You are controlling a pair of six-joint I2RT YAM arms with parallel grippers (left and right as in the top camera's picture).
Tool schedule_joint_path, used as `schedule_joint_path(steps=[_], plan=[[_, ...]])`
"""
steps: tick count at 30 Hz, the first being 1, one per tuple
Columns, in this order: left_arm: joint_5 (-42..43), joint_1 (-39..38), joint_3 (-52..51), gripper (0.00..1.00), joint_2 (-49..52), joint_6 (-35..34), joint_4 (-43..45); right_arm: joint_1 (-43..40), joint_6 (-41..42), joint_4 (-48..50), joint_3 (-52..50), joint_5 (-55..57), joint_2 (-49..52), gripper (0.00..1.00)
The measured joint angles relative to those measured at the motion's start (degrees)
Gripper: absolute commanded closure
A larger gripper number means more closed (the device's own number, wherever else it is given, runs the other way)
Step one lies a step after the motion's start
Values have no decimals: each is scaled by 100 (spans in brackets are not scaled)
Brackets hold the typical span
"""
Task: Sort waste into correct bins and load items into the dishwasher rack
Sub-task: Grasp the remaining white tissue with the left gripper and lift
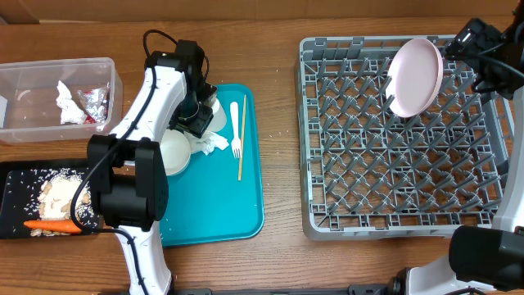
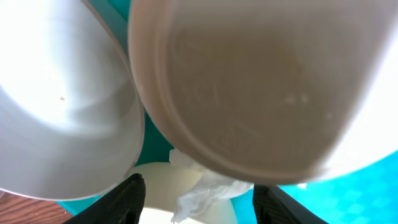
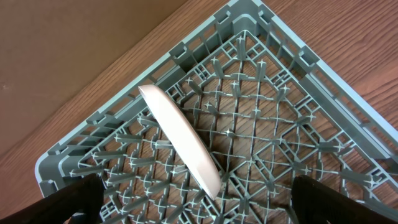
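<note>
Up close to the left wrist camera sit a shiny white bowl [image 2: 62,93] and another round white dish [image 2: 249,81], too blurry to tell if it is a bowl or a cup. Just past them, the left gripper [image 2: 199,190] has its two black fingers about half open, with nothing pinched. A crumpled white napkin [image 2: 202,190] lies between the fingers, over the teal tray [image 2: 348,199]. From above, a white fork [image 1: 235,131] and a thin wooden stick [image 1: 242,139] lie side by side on that tray, right of the gripper. Left of the tray, the black tray [image 1: 12,205] holds rice scraps [image 1: 53,192] and an orange carrot [image 1: 51,225]. The clear tub [image 1: 33,78] behind it holds crumpled paper [image 1: 65,102] and a shiny wrapper [image 1: 92,102]. Far across the table, the right gripper [image 3: 196,186] is spread wide and holds nothing. The pink plate [image 3: 180,140] stands tilted on its edge among the pegs near the far right corner of the grey rack [image 3: 311,68].
</note>
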Motion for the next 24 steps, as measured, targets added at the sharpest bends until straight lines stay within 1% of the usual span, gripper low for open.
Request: schedule_joint_path(steps=[1, 3, 8, 9, 10, 11, 13, 15, 17, 24], plan=[[0, 0, 0, 51, 0, 4, 0, 0, 0, 0, 0, 0, 0, 0], [-2, 0, 0, 54, 0, 4, -2, 0, 0, 0, 0, 0, 0, 0], [-2, 0, 0, 59, 0, 4, -17, 0, 0, 2, 0, 0, 0, 0], [-2, 0, 0, 61, 0, 4, -33, 0, -2, 0, 0, 0, 0, 0], [-2, 0, 0, 65, 0, 4, -42, 0, 0, -2, 0, 0, 0, 0], [-2, 0, 0, 72, 0, 4, -50, 0, 0, -2, 0, 0, 0, 0], [-4, 0, 0, 81, 0, 33, -61, 0, 2, -2, 0, -2, 0, 0], [-4, 0, 0, 85, 0, 63, -90, 0, -2, -2, 0, -2, 0, 0], [-2, 0, 0, 96, 0, 72, -116, 0, 0, 0, 0, 0, 0, 0], [-31, 0, 0, 96, 0, 92, -125, 0, -2, -2, 0, 0, 0, 0]])
